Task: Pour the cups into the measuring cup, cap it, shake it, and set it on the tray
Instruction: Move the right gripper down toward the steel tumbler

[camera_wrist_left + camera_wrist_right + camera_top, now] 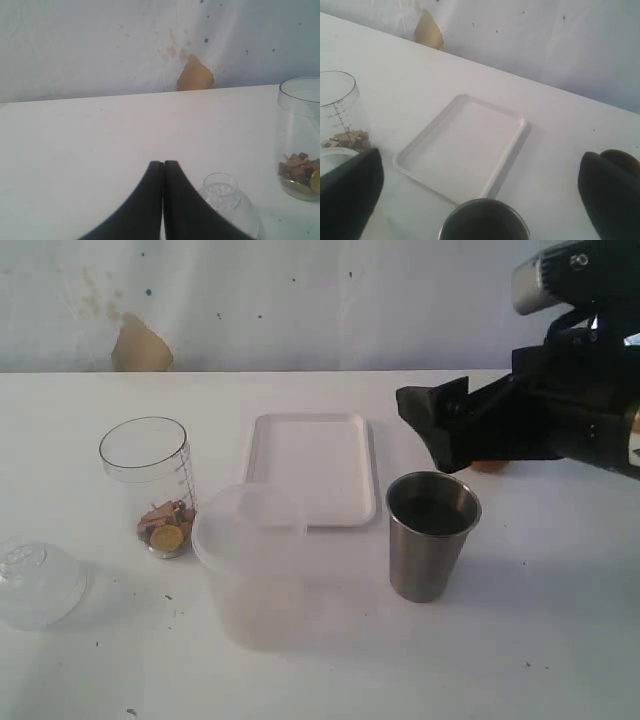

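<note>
The right tool (435, 430) hung with its two black fingers (350, 200) spread wide apart and nothing clamped between them. In its wrist view those fingers framed the rim of the steel tumbler (432, 537), which stood upright on the counter (560, 640) just below and in front of the tool, ungripped. We could not tell whether anything lay inside the tumbler. Behind one finger we saw a sliver of the brown cup (621, 159), mostly hidden. The left tool (163, 165) had its fingers pressed together on nothing and was poised over the counter, with the cap (222, 197) lying just beside them. That cap, a clear dome with a round knob, sat on the counter at the left edge of the exterior view, near the measuring cup (147, 480) but apart from it. The measuring cup stood upright and uncapped, with brown bits and a yellow disc at its bottom. The tray (312, 465) lay flat in the middle of the counter, set farther back than the measuring cup and the tumbler on either side of it. A frosted tub (250, 570) with no lid on stood in front of the tray, covering part of its near rim in the exterior view, just beside the measuring cup.
</note>
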`<state>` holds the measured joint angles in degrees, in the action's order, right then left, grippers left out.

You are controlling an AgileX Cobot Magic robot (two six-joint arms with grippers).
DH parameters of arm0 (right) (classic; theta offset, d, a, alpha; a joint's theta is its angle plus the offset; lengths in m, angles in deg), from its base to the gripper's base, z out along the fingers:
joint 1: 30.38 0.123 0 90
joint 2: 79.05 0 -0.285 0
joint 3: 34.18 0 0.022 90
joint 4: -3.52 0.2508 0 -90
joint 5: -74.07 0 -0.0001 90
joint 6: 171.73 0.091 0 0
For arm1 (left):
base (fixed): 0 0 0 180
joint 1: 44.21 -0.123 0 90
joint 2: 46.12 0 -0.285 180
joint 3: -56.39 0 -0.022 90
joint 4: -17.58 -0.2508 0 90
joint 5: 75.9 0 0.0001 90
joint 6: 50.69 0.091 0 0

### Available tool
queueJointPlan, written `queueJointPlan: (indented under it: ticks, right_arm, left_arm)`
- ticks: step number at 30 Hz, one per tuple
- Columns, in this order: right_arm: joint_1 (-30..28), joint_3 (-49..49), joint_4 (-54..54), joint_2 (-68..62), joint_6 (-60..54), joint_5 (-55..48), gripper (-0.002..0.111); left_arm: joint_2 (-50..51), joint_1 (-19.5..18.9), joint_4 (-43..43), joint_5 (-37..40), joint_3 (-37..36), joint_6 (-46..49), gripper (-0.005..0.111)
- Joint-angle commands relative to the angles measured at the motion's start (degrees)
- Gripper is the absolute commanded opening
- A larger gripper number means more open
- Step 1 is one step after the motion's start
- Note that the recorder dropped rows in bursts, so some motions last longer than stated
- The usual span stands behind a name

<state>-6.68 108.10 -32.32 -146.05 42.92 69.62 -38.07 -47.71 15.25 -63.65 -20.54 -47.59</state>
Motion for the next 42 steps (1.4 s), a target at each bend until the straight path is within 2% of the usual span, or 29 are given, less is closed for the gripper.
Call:
queueJointPlan:
  ticks: [1, 8, 11, 17, 28, 33, 36, 42]
  right_arm:
    - [0.23, -0.24, -0.14, 1.41, -1.04, -1.47, 0.097]
    - [0.23, -0.24, 0.24, 1.52, -0.94, -3.54, 0.097]
    - [1.25, -1.08, 3.45, 1.42, -2.14, -7.46, 0.097]
    - [5.36, -7.05, 3.45, 1.42, -2.51, -1.68, 0.097]
    - [5.34, -8.94, 2.86, -0.40, 0.09, -0.70, 0.097]
    - [5.34, -8.94, 2.58, -4.52, 0.09, 0.69, 0.105]
    - [5.34, -8.94, 2.61, -5.50, 0.09, 0.96, 0.105]
    - [5.34, -8.94, 2.61, -5.86, -0.02, -3.18, 0.105]
  left_arm:
    - [-0.26, 0.22, 0.38, -0.64, -0.29, -0.05, 0.001]
    - [-0.26, 0.22, 0.38, -0.64, -0.29, -0.05, 0.001]
    - [-0.26, 0.22, 0.38, -0.64, -0.29, -0.05, 0.001]
    - [-0.26, 0.22, 0.38, -0.64, -0.29, -0.05, 0.001]
    - [-0.26, 0.22, 0.38, -0.64, -0.29, -0.05, 0.001]
    - [-0.26, 0.22, 0.38, -0.64, -0.29, -0.05, 0.001]
    - [-0.26, 0.22, 0.38, -0.64, -0.29, -0.05, 0.001]
    - [-0.26, 0.22, 0.38, -0.64, -0.29, -0.05, 0.001]
